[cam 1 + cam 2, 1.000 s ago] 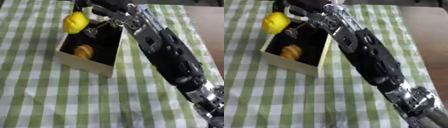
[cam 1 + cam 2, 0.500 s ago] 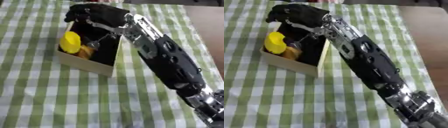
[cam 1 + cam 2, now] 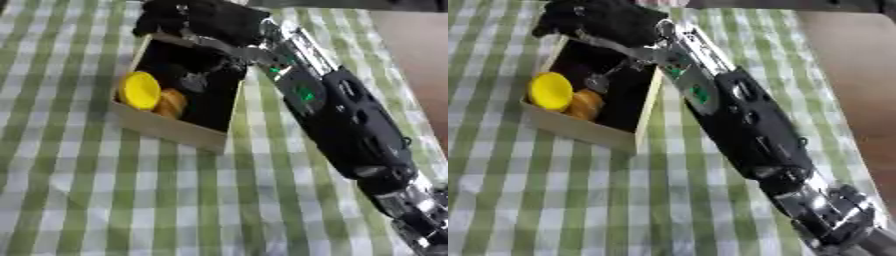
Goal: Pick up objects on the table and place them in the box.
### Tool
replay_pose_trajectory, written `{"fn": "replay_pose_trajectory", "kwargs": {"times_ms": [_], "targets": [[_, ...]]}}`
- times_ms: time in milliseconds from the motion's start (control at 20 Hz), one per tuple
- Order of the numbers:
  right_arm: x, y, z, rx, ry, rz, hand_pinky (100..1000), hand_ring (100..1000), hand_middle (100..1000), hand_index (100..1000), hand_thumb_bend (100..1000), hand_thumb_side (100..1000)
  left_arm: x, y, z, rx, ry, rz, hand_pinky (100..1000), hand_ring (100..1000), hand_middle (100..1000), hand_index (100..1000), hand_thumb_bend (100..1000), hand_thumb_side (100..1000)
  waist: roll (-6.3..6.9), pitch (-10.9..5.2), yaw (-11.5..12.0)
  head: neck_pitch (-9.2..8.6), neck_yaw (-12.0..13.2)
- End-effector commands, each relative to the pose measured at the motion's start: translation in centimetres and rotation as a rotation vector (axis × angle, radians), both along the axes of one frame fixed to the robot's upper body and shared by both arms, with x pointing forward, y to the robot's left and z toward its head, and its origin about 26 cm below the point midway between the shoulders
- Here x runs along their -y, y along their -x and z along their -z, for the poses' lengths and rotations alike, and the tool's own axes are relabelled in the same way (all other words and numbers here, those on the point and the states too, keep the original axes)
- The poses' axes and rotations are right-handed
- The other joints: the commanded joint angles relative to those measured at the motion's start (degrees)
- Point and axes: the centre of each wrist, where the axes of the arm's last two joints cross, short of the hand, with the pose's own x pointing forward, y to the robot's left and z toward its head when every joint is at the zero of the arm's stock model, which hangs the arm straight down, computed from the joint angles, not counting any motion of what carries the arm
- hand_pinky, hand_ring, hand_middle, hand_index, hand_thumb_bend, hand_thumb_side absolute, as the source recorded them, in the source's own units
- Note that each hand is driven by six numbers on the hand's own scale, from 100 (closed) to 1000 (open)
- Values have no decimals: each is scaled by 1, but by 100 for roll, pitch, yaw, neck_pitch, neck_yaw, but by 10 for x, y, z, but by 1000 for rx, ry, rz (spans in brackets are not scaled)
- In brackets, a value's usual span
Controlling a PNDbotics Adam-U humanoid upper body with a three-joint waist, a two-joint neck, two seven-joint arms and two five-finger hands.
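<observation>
Right hand over the far end of the shallow tan wooden box; finger state unreadable. Below the fingers, round yellow cap-like object beside an orange one, inside. Likely light, smooth; grip across widest part.

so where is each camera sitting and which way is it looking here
Left eye view: sits in the robot's head, looking down at the checked tablecloth; the right arm crosses from the lower right to the right hand above the box.
Right eye view: same head, looking down alike; the same arm and hand show, with the box nearer the left edge.
Shared: both show the yellow object and the orange object in the box; no left hand in either.
</observation>
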Motion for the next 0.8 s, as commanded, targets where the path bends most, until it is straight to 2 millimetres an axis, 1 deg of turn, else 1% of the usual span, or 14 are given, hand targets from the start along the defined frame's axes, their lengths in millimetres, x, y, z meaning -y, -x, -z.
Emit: {"fn": "replay_pose_trajectory", "kwargs": {"times_ms": [50, 100, 250, 300, 400, 450, 600, 800], "targets": [[33, 27, -40, 10, -176, -39, 901, 938, 833, 912, 100, 100, -3, 3, -5, 19, -7, -10, 669, 799, 759, 828, 261, 603, 47, -139, -42, 38, 115], [43, 37, -48, -4, -224, -54, 900, 933, 828, 907, 100, 100, -4, 3, -5, 18, -8, -14, 669, 799, 759, 829, 261, 603, 49, -145, -62, 42, 151], [82, 72, -67, -8, -341, -71, 886, 910, 807, 881, 100, 100, -7, 3, -4, 15, -11, -30, 669, 799, 759, 829, 259, 604, 66, -159, -154, 42, 295], [94, 83, -71, -1, -369, -61, 882, 903, 801, 875, 100, 100, -8, 4, -3, 14, -12, -35, 668, 799, 759, 829, 258, 605, 74, -161, -184, 41, 339], [116, 94, -72, 11, -418, -34, 875, 885, 791, 865, 100, 100, -9, 4, -3, 12, -13, -42, 668, 799, 759, 828, 257, 605, 96, -161, -235, 39, 405], [128, 97, -71, 18, -442, -19, 867, 857, 781, 858, 100, 100, -9, 4, -3, 13, -14, -45, 668, 799, 759, 828, 256, 604, 113, -157, -262, 36, 436], [161, 102, -60, 38, -507, 14, 865, 851, 777, 853, 100, 100, -12, 4, -3, 15, -16, -58, 668, 800, 759, 828, 255, 604, 154, -135, -326, 26, 544], [196, 109, -34, 56, -598, 32, 881, 852, 777, 858, 100, 100, -14, 4, -3, 22, -13, -74, 668, 800, 759, 828, 255, 604, 187, -97, -402, 17, 663]]}}
